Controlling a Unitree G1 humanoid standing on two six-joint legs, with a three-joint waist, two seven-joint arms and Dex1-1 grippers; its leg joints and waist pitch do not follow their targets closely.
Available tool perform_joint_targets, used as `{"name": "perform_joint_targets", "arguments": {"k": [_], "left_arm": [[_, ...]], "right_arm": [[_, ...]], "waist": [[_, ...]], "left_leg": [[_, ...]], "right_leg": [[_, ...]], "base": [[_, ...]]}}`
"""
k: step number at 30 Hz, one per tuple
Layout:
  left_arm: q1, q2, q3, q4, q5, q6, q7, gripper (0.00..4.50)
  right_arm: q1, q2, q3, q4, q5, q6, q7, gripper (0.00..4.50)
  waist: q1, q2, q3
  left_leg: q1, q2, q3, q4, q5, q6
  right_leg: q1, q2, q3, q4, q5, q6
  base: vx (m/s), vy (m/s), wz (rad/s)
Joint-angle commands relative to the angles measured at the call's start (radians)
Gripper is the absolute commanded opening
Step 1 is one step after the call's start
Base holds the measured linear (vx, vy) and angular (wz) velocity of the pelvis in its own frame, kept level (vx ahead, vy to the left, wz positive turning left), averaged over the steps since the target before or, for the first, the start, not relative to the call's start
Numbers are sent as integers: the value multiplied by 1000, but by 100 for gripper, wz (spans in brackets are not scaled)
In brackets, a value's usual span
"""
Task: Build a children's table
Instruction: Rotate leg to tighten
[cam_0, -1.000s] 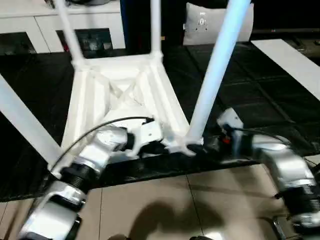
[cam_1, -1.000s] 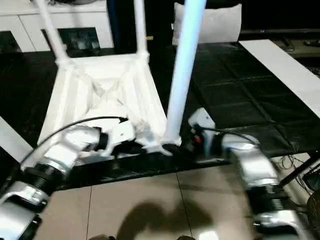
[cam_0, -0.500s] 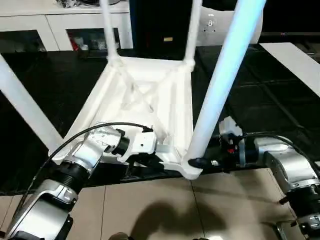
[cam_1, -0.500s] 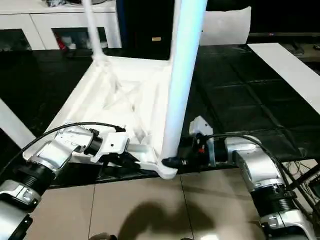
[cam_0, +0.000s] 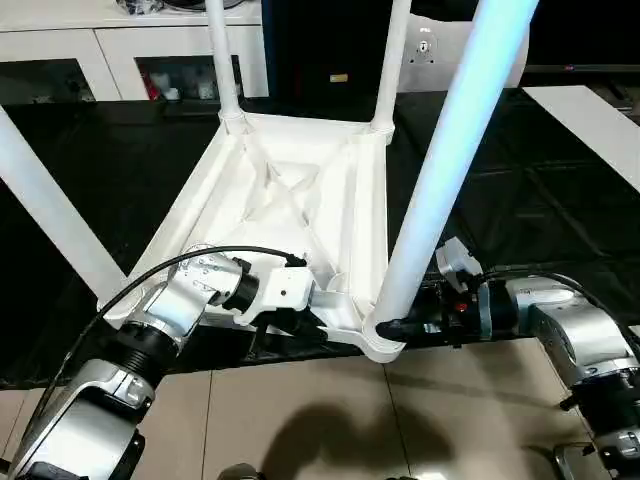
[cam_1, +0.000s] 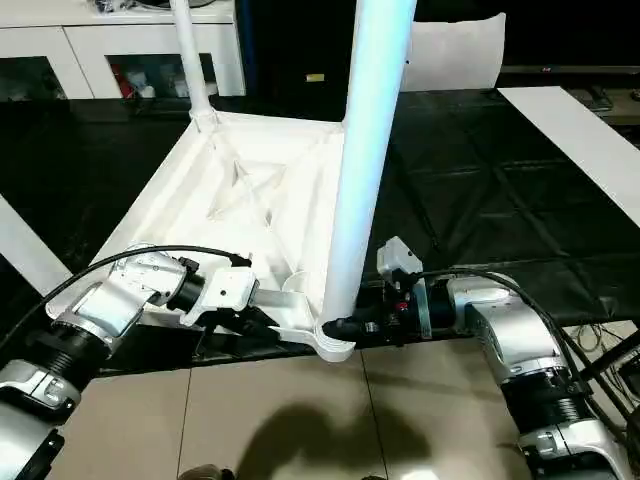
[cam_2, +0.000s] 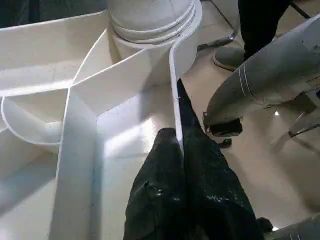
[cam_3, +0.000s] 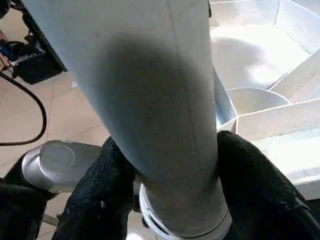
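The children's table lies upside down on the black mat, with the ribbed underside of its white top (cam_0: 290, 190) facing up. White legs stand in its corner sockets. My left gripper (cam_0: 305, 322) is shut on the thin rim wall (cam_2: 175, 75) at the near edge, one black finger on each side. My right gripper (cam_0: 400, 326) reaches in from the right to the base of the near right leg (cam_0: 450, 150). Its two fingers (cam_3: 100, 190) press against opposite sides of that leg (cam_3: 150, 100), just above the corner socket.
A white cabinet with glass doors (cam_0: 100, 50) runs along the back, with a white cushion (cam_1: 450, 50) to its right. The black mat (cam_0: 520, 200) ends at the tiled floor (cam_0: 300, 420) just in front of the table. My right forearm (cam_2: 270, 75) is well to the right of the left gripper.
The right gripper's fingers have closed in around the base of the near right leg. The left gripper keeps its hold on the rim. The head view has shifted.
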Motion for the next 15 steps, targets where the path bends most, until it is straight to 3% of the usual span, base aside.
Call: {"name": "perform_joint_targets", "arguments": {"k": [1, 5, 8, 10, 12, 13, 14, 15], "left_arm": [[13, -2, -54, -28, 12, -15, -59, 0], [34, -12, -37, -79, -5, 91, -29, 0], [34, -28, -21, -89, 1, 157, 26, 0], [33, -63, 15, -89, -2, 245, 119, 0], [24, -115, 66, -92, -19, 341, 232, 0], [24, -115, 66, -92, -19, 341, 232, 0], [13, -147, 92, -91, -20, 390, 307, 0], [13, -148, 93, -91, -20, 392, 310, 0]], "right_arm": [[-2, -5, -2, -22, 20, 15, 16, 214], [10, 40, -15, -37, 19, 27, -50, 211], [1, 84, -24, -15, -23, 23, -168, 210], [-31, 155, -43, 36, -66, 32, -343, 207], [-80, 238, -70, 103, -105, 50, -538, 206], [-80, 238, -70, 103, -105, 50, -538, 203], [-124, 296, -95, 164, -127, 54, -674, 203], [-126, 298, -96, 167, -127, 54, -679, 201]], "waist": [[-5, -10, -69], [-8, -4, -69], [-11, -4, -65], [-27, -3, -57], [-56, -6, -57], [-64, -5, -55], [-70, -4, -56], [-87, -5, -55]], "left_leg": [[14, -3, 26, -59, -248, 64], [13, -3, 26, -59, -241, 61], [14, -5, 25, -64, -281, 46], [13, -9, 20, -72, -354, 8], [9, -15, 12, -75, -390, -30], [8, -16, 10, -77, -397, -34], [7, -17, 6, -77, -406, -35], [0, -19, 5, -77, -418, -39]], "right_leg": [[51, 17, -7, -44, -192, -230], [51, 19, -7, -41, -161, -239], [50, 18, -8, -48, -227, -225], [45, 17, -10, -59, -370, -180], [44, 17, -15, -66, -475, -137], [43, 17, -17, -69, -493, -129], [44, 17, -20, -72, -511, -119], [43, 17, -21, -73, -524, -112]], "base": [[0, 0, 0], [0, 0, 0], [0, 0, 0], [-31, -2, -3], [-64, -2, -7], [-63, 12, -13], [-63, 12, -13], [-54, 19, -15]]}}
